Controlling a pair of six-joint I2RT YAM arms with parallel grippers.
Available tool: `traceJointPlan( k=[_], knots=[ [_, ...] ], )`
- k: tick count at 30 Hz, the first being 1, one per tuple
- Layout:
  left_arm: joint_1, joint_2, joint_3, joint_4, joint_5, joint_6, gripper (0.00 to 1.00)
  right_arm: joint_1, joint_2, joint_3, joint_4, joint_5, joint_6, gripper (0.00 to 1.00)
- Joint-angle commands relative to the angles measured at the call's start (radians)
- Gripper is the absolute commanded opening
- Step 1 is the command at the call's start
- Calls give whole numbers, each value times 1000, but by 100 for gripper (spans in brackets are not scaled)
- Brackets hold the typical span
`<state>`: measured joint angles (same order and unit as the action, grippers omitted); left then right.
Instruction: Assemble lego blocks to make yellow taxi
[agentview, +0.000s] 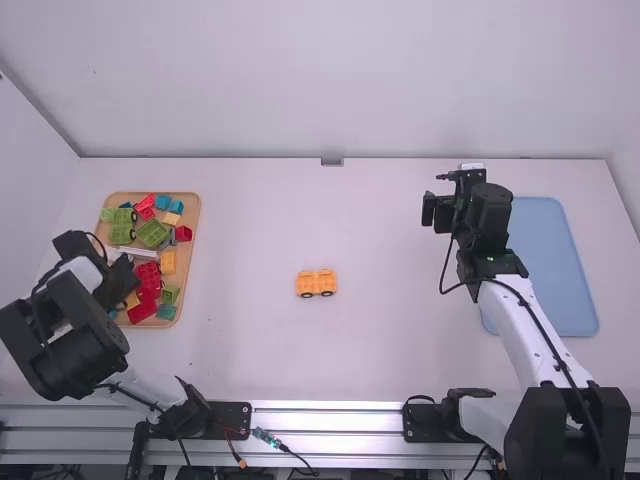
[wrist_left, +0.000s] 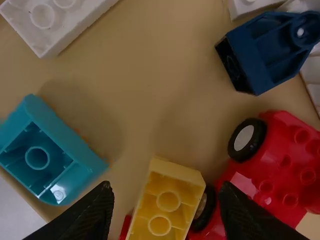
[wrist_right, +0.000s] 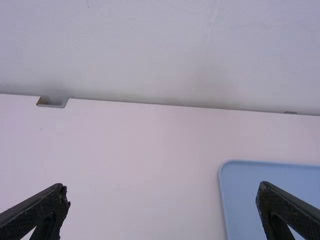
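Observation:
My left gripper (agentview: 125, 280) is over the near part of the tray of blocks. In the left wrist view the left gripper (wrist_left: 167, 200) stands open, with a yellow block (wrist_left: 167, 202) lying open side up between and below its fingers, against a red wheeled block (wrist_left: 280, 170). A yellow-orange wheeled piece (agentview: 316, 283) rests on the middle of the table. My right gripper (agentview: 436, 212) is held above the table near the blue tray; in the right wrist view the right gripper (wrist_right: 162, 200) is wide open and holds nothing.
The wooden tray (agentview: 188, 290) holds several red, green, blue and yellow blocks. A teal block (wrist_left: 50, 150), a dark blue piece (wrist_left: 267, 50) and a white block (wrist_left: 55, 20) surround the left gripper. A blue tray (agentview: 560, 270) lies at the right.

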<state>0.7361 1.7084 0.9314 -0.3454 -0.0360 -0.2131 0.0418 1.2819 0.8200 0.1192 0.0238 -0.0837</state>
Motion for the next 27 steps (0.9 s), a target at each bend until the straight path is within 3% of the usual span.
traceJointPlan(
  k=[1,8,27],
  knots=[
    [4,15,-22,9,-6,-6,57,-2,3,32,1,0,0,99],
    [4,15,-57,53,-6,-6,60,-2,3,32,0,-1,1,99],
    [5,15,-66,10,41,90,56,-2,3,32,1,-1,0,99]
  ],
)
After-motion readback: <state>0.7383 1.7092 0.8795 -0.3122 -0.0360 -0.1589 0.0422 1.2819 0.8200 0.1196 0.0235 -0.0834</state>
